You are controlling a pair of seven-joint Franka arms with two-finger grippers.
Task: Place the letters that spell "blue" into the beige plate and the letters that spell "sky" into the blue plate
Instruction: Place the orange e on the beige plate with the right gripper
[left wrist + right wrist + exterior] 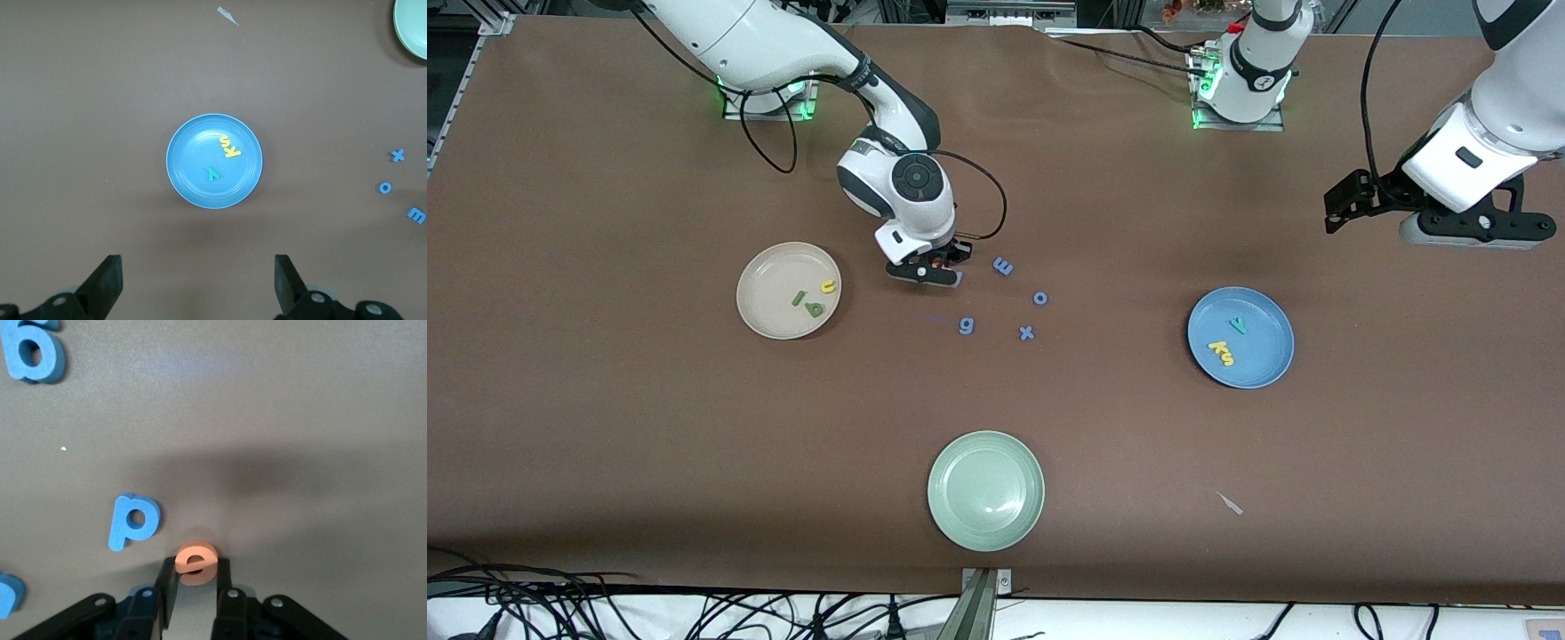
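The right gripper [194, 581] pinches the orange "e" [195, 561] down on the table [605, 444] beside the beige plate [765, 307]. The left gripper [199, 283] waits released above the blue plate [193, 167].

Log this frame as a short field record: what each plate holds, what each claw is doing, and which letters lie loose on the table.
beige plate: yellow u, green l, green b
blue plate: yellow s, yellow k, teal y
green plate: nothing in it
right claw: shut on orange e, down at the table
left claw: open, waiting above the blue plate
loose blue letters: m, o, g, x, p
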